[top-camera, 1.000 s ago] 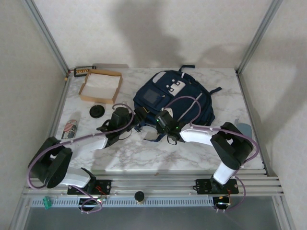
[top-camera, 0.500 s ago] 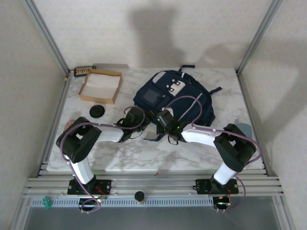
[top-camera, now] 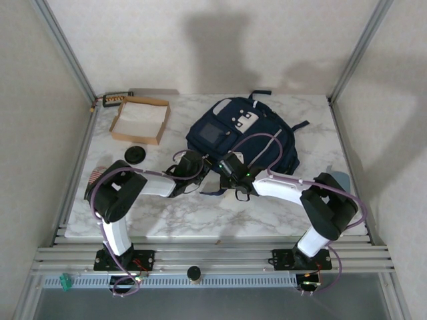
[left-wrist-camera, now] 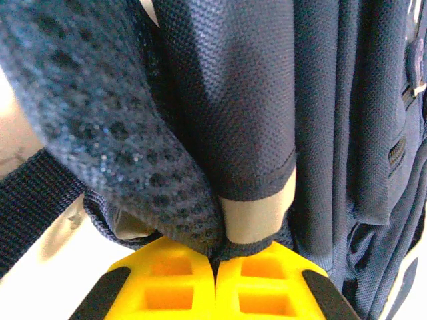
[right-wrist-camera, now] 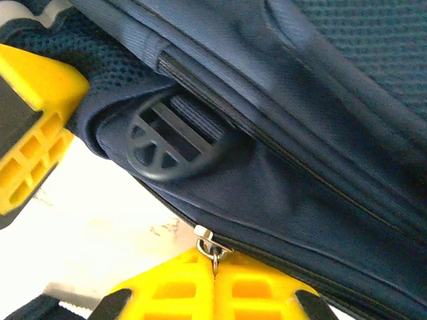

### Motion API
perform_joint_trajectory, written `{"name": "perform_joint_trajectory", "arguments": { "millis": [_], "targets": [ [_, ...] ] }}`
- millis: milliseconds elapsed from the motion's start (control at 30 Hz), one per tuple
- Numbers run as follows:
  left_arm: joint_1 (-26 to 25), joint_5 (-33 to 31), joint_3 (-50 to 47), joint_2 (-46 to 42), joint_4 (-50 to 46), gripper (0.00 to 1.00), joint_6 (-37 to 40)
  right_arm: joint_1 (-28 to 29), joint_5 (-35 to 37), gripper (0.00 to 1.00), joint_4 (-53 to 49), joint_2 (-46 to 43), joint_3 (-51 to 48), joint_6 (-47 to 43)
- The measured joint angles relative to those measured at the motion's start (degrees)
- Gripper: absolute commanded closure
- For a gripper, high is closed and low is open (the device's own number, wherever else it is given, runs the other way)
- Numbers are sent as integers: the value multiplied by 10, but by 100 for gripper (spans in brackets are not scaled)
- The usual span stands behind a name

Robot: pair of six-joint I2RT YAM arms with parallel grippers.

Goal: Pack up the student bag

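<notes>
Top external view: the backpack (top-camera: 243, 137) is seen lying flat on the marble table (top-camera: 200, 213), just above the middle of the frame. Over in the left wrist view, the left gripper (left-wrist-camera: 216, 257) is clamped together on a fold of navy backpack fabric, bottom centre. In the right wrist view, the right gripper (right-wrist-camera: 215, 267) is pinched tight on the little metal zipper pull (right-wrist-camera: 211, 247), also bottom centre.
</notes>
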Motion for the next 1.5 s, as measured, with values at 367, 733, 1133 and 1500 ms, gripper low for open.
{"name": "perform_joint_trajectory", "arguments": {
  "millis": [367,733,1133,1500],
  "targets": [
    [111,14,18,-48,-97,100,105,-17,-48,100,-80,-119,-47,20],
    [152,41,25,-92,-144,43,184,-23,-122,100,-98,-142,-56,6],
    [-73,24,-119,-191,-26,38,-29,-24,-139,100,-98,-118,-49,-21],
    [-108,-30,-56,-83,5,66,-143,-24,-139,100,-88,-116,-49,-33]
  ]
}}
